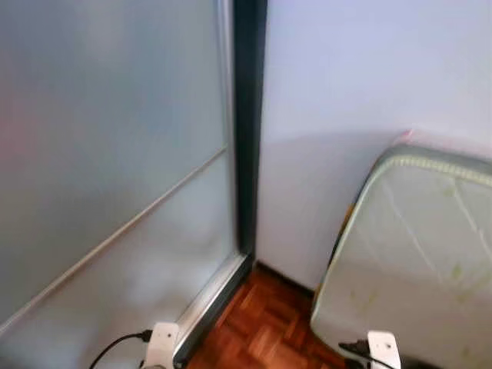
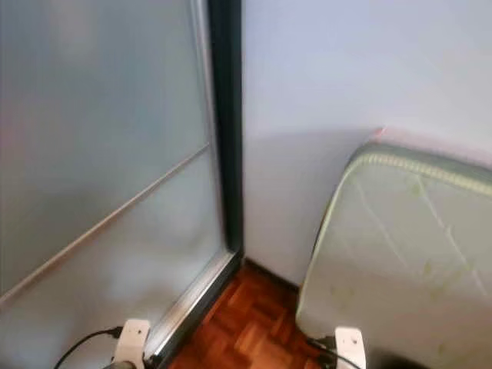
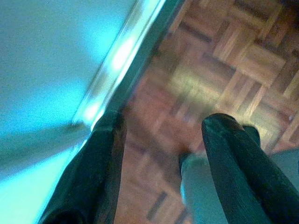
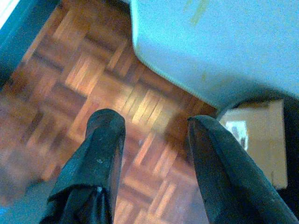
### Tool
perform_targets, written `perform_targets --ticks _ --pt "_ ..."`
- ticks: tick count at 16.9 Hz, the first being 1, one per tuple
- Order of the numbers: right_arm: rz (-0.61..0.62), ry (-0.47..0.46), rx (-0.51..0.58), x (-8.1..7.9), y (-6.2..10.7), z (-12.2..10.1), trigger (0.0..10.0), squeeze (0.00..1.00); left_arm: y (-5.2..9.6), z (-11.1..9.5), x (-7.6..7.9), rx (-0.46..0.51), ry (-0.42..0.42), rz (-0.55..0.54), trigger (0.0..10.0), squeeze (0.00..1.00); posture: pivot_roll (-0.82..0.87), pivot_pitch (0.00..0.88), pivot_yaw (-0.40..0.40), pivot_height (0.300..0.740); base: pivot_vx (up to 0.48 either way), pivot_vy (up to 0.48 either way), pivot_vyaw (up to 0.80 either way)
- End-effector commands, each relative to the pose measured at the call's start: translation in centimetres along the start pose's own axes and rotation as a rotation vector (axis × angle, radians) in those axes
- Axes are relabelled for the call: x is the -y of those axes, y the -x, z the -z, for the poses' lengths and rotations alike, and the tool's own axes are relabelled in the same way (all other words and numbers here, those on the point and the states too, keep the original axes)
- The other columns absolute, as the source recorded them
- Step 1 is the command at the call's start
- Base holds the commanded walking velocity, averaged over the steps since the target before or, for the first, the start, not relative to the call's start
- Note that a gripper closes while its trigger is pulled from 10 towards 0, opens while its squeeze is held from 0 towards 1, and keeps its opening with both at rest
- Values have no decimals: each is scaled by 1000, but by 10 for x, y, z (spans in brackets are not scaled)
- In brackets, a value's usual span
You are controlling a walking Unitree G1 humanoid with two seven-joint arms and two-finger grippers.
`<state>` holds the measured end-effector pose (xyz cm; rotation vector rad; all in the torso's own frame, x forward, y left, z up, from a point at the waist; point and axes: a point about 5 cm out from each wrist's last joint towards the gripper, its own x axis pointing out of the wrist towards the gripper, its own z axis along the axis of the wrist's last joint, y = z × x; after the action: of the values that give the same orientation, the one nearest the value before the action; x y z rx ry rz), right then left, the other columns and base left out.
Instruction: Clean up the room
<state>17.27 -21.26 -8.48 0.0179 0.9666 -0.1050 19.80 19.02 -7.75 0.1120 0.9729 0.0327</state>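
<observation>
I face a room corner. A pale mattress (image 1: pixel 419 254) leans against the white wall (image 1: pixel 346 92) on my right. My left gripper (image 3: pixel 161 126) hangs open over the parquet floor (image 3: pixel 224 60) beside the sliding door's metal track (image 3: pixel 117 60), nothing between its fingers. My right gripper (image 4: pixel 156 123) is also open and empty above the parquet (image 4: pixel 93 79), close to the mattress's lower corner (image 4: pixel 210 42). The white wrist tops of both arms show at the bottom of the eye views, left (image 1: pixel 161 342) and right (image 1: pixel 383 350).
A frosted glass sliding door (image 1: pixel 108 169) with a dark frame (image 1: pixel 247 131) fills the left side. A cardboard box (image 4: pixel 254 140) lies on the floor under the mattress edge. A narrow strip of parquet (image 1: pixel 265 323) lies between door and mattress.
</observation>
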Motion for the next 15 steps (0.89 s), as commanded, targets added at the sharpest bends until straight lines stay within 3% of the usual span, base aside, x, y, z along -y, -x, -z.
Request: perform_targets --ticks 1,5,11,15 --pt "-15 -9 -2 -7 -1 0 10000 0 1 5 -7 -19 -13 -15 10000 0 -88 0 4 740 480 0 -781" --pt "-12 -11 -3 -7 -1 0 10000 0 1 5 -7 -19 -13 -14 10000 0 -87 0 4 740 480 0 -781" --pt "-7 -6 0 -7 -1 -1 10000 0 1 4 -7 -10 -10 -10 10000 0 -83 0 5 740 0 0 -776" --pt "-6 -10 4 -7 -1 -1 10000 0 1 4 -7 -9 -12 -8 10000 0 -82 0 5 740 0 0 0"
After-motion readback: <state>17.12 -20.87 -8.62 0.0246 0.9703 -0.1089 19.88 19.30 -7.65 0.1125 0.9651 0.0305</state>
